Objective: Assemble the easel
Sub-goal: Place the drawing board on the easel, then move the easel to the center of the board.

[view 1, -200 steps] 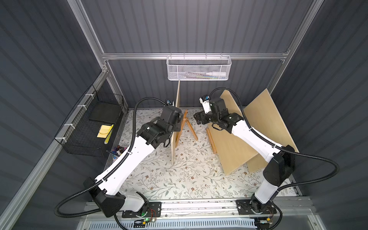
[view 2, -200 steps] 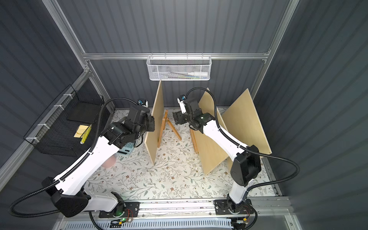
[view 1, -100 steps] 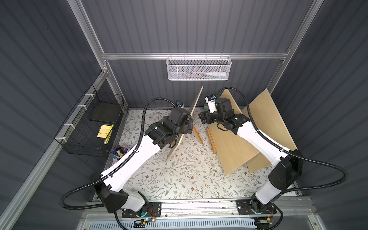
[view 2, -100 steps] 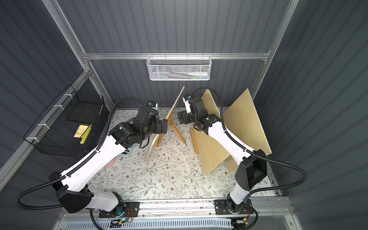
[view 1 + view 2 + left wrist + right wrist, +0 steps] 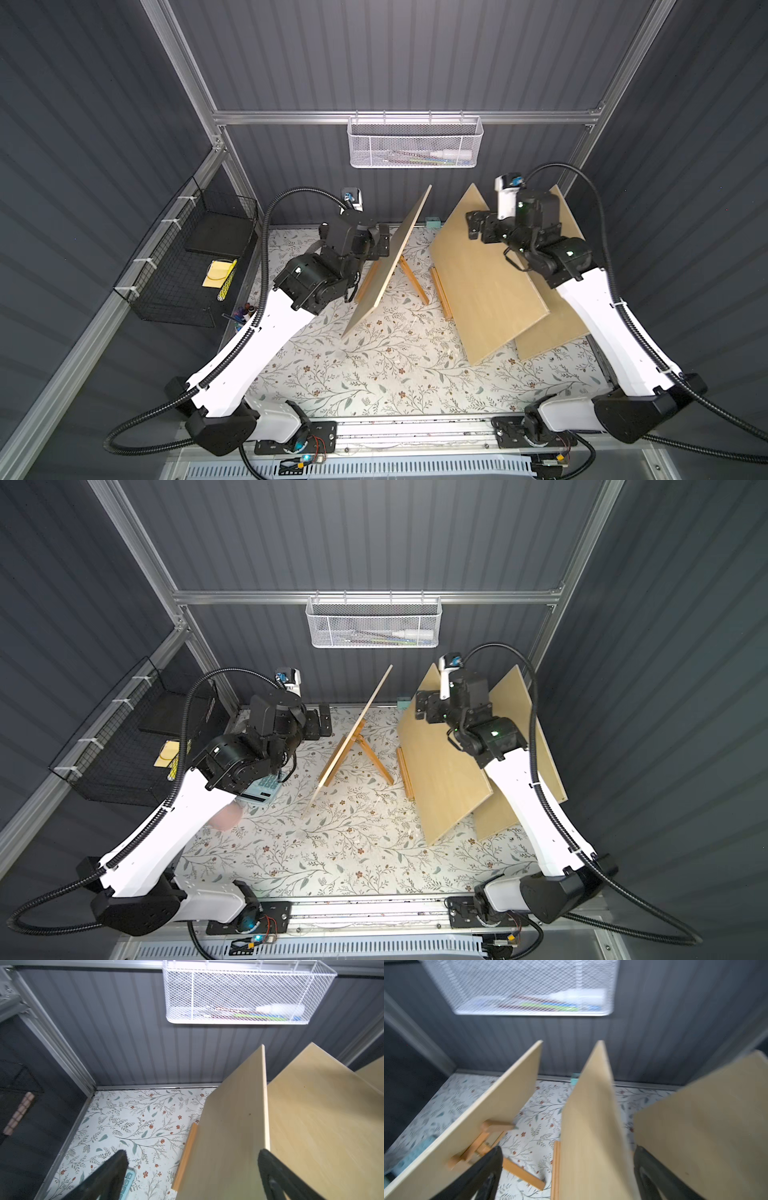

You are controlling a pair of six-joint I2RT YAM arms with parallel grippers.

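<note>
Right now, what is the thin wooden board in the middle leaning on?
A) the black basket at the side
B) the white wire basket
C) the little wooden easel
C: the board tilts against the little wooden easel standing behind it, while the white wire basket hangs up on the back wall and the black basket sits off to the side, both clear of the board.

Floral tabletop w/ easel, boards
</note>
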